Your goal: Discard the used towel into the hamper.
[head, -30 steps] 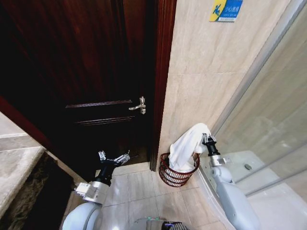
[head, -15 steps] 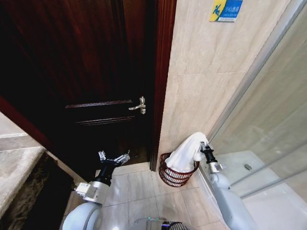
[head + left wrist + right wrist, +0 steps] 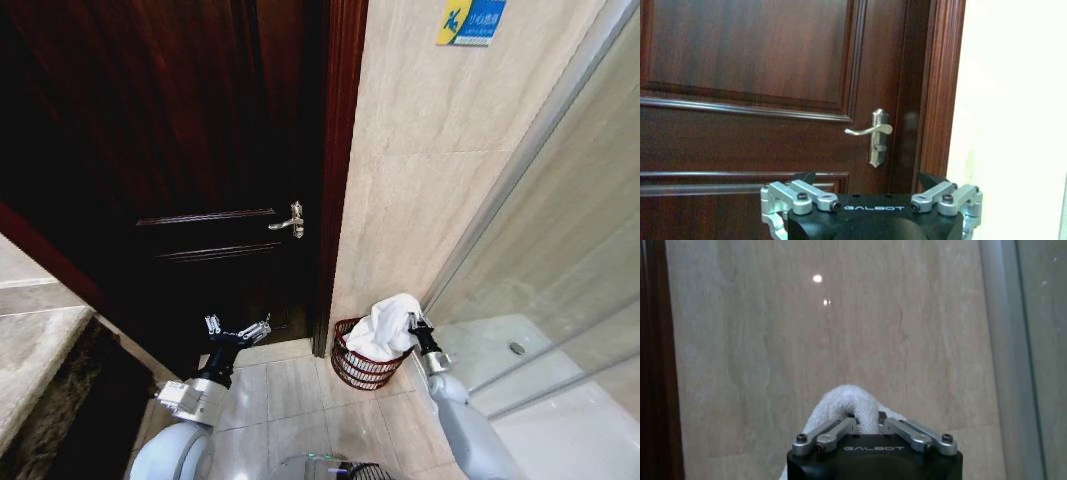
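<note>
The white towel (image 3: 385, 326) is bunched over the top of the hamper (image 3: 362, 368), a dark red-brown wire basket on the floor against the tiled wall. My right gripper (image 3: 413, 322) hangs at the hamper's right rim, shut on a fold of the towel (image 3: 847, 402), which bulges out between its fingers in the right wrist view. Most of the cloth rests in and on the basket. My left gripper (image 3: 238, 331) stands open, low in front of the dark wooden door, with nothing in it.
The dark wooden door (image 3: 200, 170) with a metal lever handle (image 3: 290, 222) stands left of the hamper. A glass shower screen (image 3: 540, 250) and white shower tray (image 3: 520, 350) lie to the right. Beige floor tiles (image 3: 290, 395) spread in front. A stone counter edge (image 3: 30, 350) is at far left.
My right gripper has come down and slightly left with the towel. The cloth, earlier hanging tall above the hamper, now sits bunched low on it. The left arm has not moved.
</note>
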### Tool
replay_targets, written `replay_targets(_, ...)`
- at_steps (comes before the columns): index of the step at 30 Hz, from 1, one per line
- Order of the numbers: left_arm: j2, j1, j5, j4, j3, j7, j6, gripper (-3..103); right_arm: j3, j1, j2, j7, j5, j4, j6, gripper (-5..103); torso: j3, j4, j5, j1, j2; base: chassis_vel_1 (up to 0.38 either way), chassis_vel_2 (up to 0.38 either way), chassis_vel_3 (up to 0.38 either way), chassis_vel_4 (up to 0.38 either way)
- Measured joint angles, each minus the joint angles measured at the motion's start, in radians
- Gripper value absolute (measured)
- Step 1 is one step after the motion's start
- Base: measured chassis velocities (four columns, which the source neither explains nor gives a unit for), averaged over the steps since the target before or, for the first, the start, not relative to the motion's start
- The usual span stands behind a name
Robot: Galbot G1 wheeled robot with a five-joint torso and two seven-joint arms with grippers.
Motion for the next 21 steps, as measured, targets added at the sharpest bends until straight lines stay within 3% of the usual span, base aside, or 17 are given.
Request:
replay_targets(5,0.0,0.0,0.0,0.0,0.0,0.0,0.0,100,-0.004,0.032,0.018,0.001,-0.024,-0.064,0.0,5,0.0,0.0,0.0001,0.0,0.0,0.0,0.0,0.0,0.0)
replay_targets(13,0.0,0.0,0.0,0.0,0.0,0.0,0.0,100,0.008,0.044,0.05,0.044,-0.149,-0.166,0.039,5,0.0,0.0001,0.0002,0.0,0.0,0.0,0.0,0.0,0.0)
replay_targets(21,0.0,0.0,0.0,0.0,0.0,0.0,0.0,100,0.023,0.011,0.057,0.071,-0.229,-0.15,-0.035,5,0.0,0.0,0.0001,0.0,0.0,0.0,0.0,0.0,0.0)
